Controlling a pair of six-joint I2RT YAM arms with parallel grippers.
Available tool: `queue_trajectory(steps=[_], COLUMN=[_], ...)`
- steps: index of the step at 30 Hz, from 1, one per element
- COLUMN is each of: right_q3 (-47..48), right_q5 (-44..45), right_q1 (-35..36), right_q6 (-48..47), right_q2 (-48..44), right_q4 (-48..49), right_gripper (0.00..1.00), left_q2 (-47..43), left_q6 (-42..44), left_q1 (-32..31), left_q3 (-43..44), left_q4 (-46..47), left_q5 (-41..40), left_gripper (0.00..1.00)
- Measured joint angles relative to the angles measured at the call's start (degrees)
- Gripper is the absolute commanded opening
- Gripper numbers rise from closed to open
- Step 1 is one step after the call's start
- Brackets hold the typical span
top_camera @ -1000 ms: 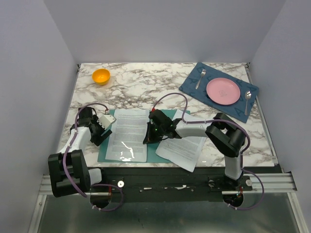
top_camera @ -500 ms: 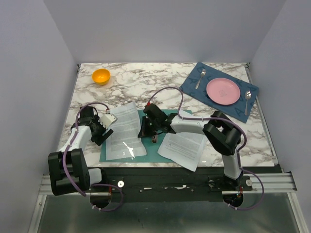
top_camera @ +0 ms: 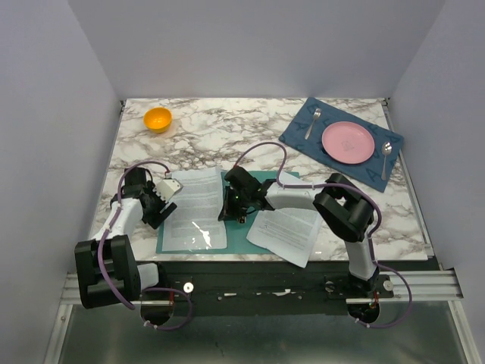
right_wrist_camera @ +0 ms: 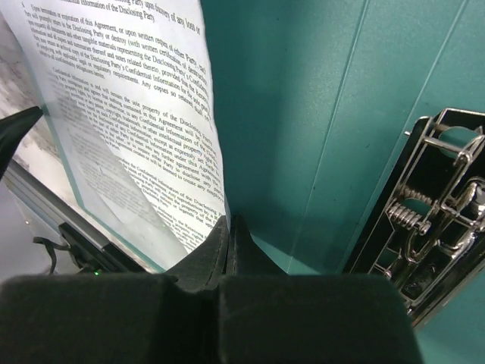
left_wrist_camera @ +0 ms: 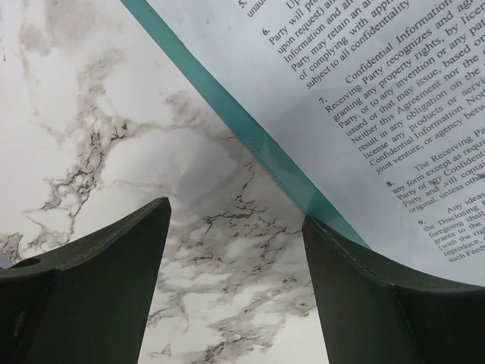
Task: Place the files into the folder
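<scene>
— Where are the files right now?

— One printed sheet lies askew over the left half of the folder, and its far right corner reaches past the folder onto the marble table. The second sheet is to the right. It overlaps the folder's right edge, and one corner hangs over the near edge of the table.

— And your right claw?

— My right gripper is pressed together over the middle of the folder, pinching the right edge of the printed sheet. From my wrist I see the paper rising leftward from my fingertips. The folder's green inside lies bare just to the right of it, and the metal clip is further right.

— What about the left one?

— My left gripper is spread wide and holds nothing. It hovers above bare marble just left of the folder's left edge. I can see that teal edge running past, with the sheet's text beyond it.

— Anything else on the table?

— An orange bowl sits at the far left. At the far right there is a dark blue placemat with a pink plate on it, a fork to the plate's left and a spoon to its right.
</scene>
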Motion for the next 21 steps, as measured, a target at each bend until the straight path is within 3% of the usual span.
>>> queue_trajectory(steps=[13,21], right_q3=[1.33,2.82], right_q5=[-1.99,-2.19], right_q1=[1.25,1.44], right_q6=[1.7,1.31], right_q2=[0.02,0.15], right_q4=[-0.94,-4.15], right_gripper=[0.01,0.34], left_q2=[-1.05,-1.07], left_q6=[-0.31,-1.81], left_q1=[0.0,2.27], left_q3=[-0.42,0.22], left_q4=[-1.79,-3.85], left_q5=[0.02,1.44], left_gripper=[0.83,0.91])
